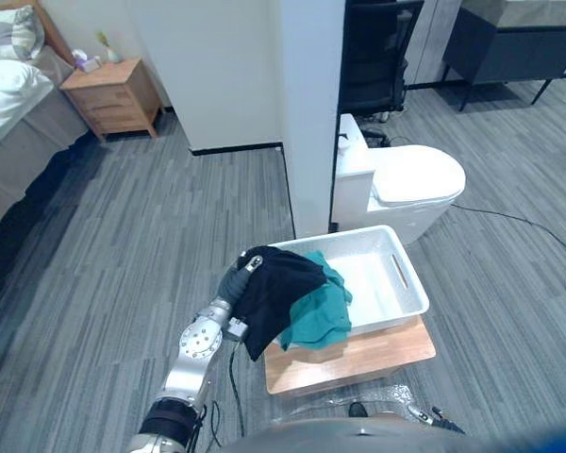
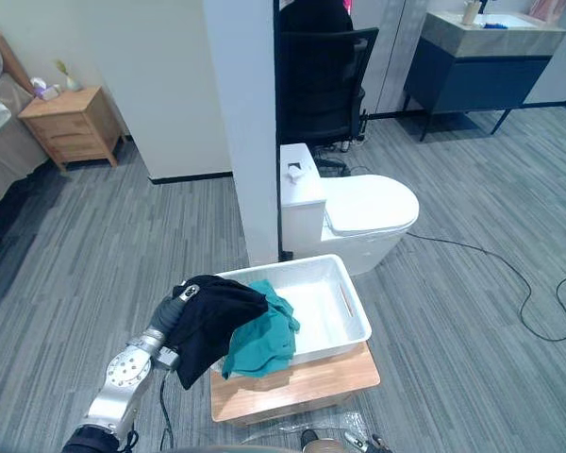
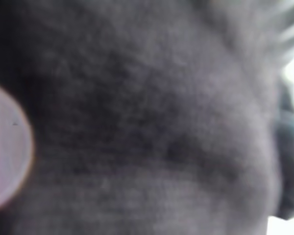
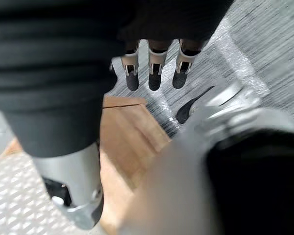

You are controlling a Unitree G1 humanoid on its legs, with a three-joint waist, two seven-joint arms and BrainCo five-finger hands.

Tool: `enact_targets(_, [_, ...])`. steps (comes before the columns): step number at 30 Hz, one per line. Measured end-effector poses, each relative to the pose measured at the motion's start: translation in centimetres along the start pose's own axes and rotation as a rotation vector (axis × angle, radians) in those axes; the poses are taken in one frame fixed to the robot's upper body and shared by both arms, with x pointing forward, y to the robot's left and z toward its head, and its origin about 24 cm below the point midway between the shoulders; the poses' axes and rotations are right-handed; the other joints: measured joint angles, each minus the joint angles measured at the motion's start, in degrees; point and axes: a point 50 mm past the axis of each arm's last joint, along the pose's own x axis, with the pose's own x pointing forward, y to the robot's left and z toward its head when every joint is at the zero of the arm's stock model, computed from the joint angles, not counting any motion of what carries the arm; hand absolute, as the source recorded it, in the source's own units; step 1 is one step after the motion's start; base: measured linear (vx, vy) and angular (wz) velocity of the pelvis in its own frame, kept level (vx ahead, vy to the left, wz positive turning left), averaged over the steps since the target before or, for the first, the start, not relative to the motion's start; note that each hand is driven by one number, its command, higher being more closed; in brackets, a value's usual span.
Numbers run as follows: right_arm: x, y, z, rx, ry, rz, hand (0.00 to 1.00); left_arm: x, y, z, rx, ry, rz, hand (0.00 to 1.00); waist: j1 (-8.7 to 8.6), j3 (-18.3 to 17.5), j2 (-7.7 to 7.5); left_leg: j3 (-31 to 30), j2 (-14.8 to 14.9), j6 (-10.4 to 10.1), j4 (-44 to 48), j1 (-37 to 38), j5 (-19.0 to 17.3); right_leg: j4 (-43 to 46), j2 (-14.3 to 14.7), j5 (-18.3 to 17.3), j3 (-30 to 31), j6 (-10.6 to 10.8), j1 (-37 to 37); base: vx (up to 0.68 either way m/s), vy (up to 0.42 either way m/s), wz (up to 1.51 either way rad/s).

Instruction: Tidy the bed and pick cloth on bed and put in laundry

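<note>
A: Left hand (image 1: 234,281), status?
B: At white basket's (image 1: 407,279) left rim. Black cloth (image 1: 278,293) draped over it, fingers closed, gripping the cloth.
A: Teal cloth (image 1: 323,311)?
B: Hangs over front rim, touching black one. Rt hand (image 4: 155,73): fingers straight, holding nothing.

White toilet (image 1: 410,184) stands on the grey floor (image 1: 170,236), just beside a white pillar (image 1: 311,113). Wooden nightstand (image 1: 113,94) occupies the floor's far left corner. Black office chair (image 2: 321,75) and dark blue cabinet (image 2: 481,57) stand beyond the pillar.
</note>
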Motion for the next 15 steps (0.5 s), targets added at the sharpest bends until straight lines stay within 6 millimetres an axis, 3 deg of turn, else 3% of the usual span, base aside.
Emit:
enact_targets(5, [-0.1, -0.2, -0.2, 0.007, 0.008, -0.018, 0.0, 0.3, 0.7, 0.2, 0.036, -0.003, 0.0, 1.0, -1.07, 0.22, 0.03, 0.11, 0.21, -0.19, -0.39, -0.07, -0.12, -1.03, 0.54, 1.65, 1.1, -0.06, -0.31, -0.07, -0.03, -0.12])
enact_targets(9, [-0.1, -0.2, -0.2, 0.008, 0.008, -0.025, 0.0, 0.9, 2.2, 0.0, 0.083, 0.029, 0.057, 1.0, -2.09, 0.43, 0.08, 1.46, 1.22, -1.53, -1.94, -0.17, -1.43, -3.08, 1.76, 4.33, 2.48, -0.34, -1.21, -0.1, -0.049, -0.24])
enact_targets(11, [-0.2, -0.3, -0.6, 0.011, 0.016, -0.029, 0.0, 1.1, 3.1, 0.0, 0.118, 0.044, 0.082, 1.0, -2.43, 0.85, -0.22, 2.37, 1.42, -1.59, -2.01, -0.19, -1.48, -3.37, 2.04, 4.94, 3.65, -0.47, -1.6, -0.09, -0.075, -0.32])
enact_targets(15, [-0.9, -1.3, -1.9, 0.013, 0.032, -0.051, 0.0, 2.0, 4.1, 0.6, 0.137, 0.052, 0.143, 1.0, -3.55, 1.72, 0.7, 4.92, 1.56, -1.84, -1.8, -1.47, -1.63, -2.8, 2.63, 5.56, 5.46, -0.4, -4.06, -0.04, -0.05, -0.31])
